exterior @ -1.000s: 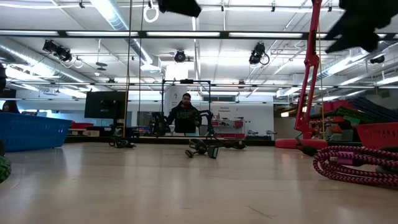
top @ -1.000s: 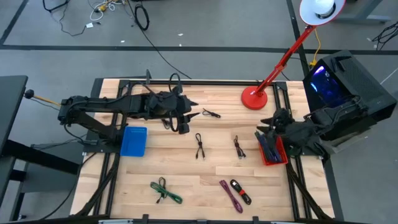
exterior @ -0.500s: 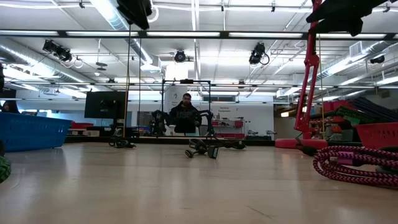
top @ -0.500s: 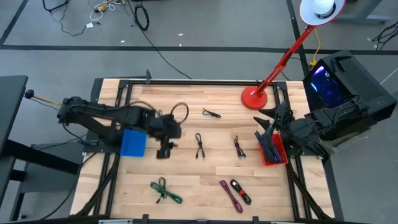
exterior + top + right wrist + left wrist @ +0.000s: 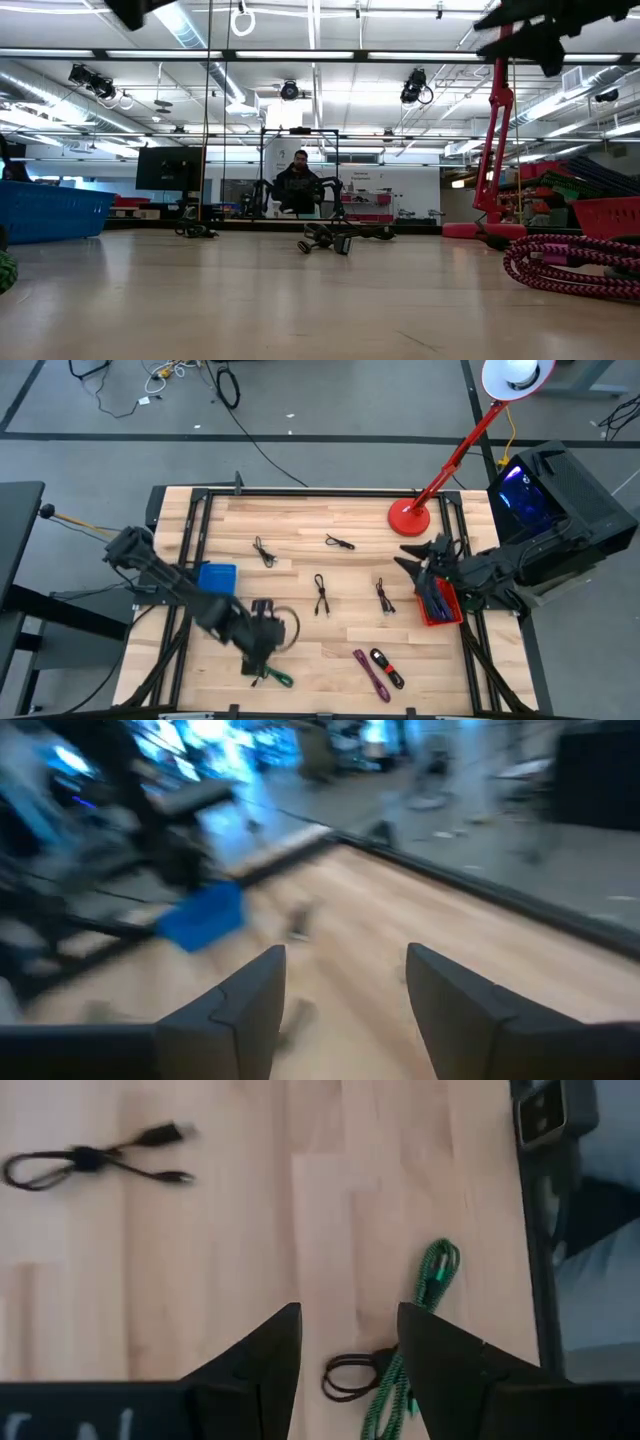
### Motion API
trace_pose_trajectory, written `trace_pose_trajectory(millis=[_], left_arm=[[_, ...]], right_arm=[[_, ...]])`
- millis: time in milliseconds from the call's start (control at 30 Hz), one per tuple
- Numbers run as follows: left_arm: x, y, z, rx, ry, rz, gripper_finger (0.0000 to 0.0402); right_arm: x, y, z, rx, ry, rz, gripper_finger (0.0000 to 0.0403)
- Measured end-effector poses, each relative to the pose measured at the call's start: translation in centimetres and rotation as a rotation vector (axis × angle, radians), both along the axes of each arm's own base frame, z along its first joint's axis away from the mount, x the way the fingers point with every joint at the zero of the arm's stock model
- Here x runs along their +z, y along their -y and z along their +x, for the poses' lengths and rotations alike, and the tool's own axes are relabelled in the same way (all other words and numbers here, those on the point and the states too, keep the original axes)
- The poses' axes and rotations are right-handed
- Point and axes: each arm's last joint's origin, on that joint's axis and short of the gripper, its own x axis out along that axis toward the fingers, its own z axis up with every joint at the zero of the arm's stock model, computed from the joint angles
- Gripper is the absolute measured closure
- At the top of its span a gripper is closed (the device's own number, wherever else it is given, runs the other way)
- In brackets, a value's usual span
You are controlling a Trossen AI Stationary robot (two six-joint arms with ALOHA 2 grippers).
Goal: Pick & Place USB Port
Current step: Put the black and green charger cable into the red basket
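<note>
Several small cables lie flat on the wooden table: black ones (image 5: 263, 550), (image 5: 340, 542), (image 5: 320, 595), (image 5: 385, 597), a green braided one (image 5: 268, 670), a purple one (image 5: 370, 672) and a black-and-red one (image 5: 388, 668). My left gripper (image 5: 262, 658) hovers open above the green cable (image 5: 430, 1275), whose bundled end (image 5: 385, 1390) lies beside a small black loop (image 5: 350, 1375) between my fingers' lines. My right gripper (image 5: 408, 556) hangs open and empty over the far end of the red bin (image 5: 440, 605). In its blurred wrist view the open right gripper (image 5: 345, 960) faces the blue bin (image 5: 205, 915).
A blue bin (image 5: 215, 585) sits on the table's left side and a red bin holding cables on its right edge. The red lamp's base (image 5: 408, 517) stands at the far right, its arm slanting up. A person (image 5: 297, 190) is in the room beyond.
My left gripper has swept quickly from the far-left part of the table, by the black cable there, toward the near edge and now hovers over the green cable. My right gripper has swung a little toward the table's left above the red bin. No cable has moved.
</note>
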Motion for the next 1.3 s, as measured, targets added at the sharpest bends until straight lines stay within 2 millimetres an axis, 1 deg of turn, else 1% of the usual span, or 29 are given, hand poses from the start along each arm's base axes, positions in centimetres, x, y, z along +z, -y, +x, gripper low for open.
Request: trace_pose_trajectory(millis=[133,233,333,467,533,767,867,1133,1300], left_arm=[[-2.8,2.9,0.4,-0.021,-0.039,0.007,0.0230],[-5.1,4.6,0.8,-0.056,-0.091,0.008,0.0230],[-7.1,5.5,0.9,-0.075,-0.156,0.017,0.0230],[-8.8,6.2,0.9,-0.081,-0.232,-0.001,0.0230],[-9.1,6.3,1.0,-0.083,-0.242,0.001,0.0230],[-9.4,6.4,1.1,-0.080,-0.228,0.018,0.0230],[-9.7,6.4,1.2,-0.077,-0.227,0.020,0.0230],[-11.1,6.9,1.7,-0.074,-0.235,0.016,0.0230],[-12.3,7.2,2.1,-0.077,-0.240,0.014,0.0230]], right_arm=[[0.7,-0.8,1.0,0.150,0.127,0.047,0.0195],[1.1,-1.4,1.8,0.245,0.200,0.047,0.0195],[1.5,-2.0,2.7,0.296,0.270,0.046,0.0195],[1.6,-2.7,3.8,0.381,0.322,0.043,0.0195],[1.2,-3.0,4.3,0.401,0.311,0.040,0.0195],[-0.6,-3.7,5.9,0.389,0.235,0.081,0.0195],[-0.9,-3.9,6.5,0.389,0.242,0.083,0.0195],[0.3,-4.1,6.5,0.442,0.376,0.023,0.0195],[0.5,-4.1,6.5,0.460,0.389,0.011,0.0195]])
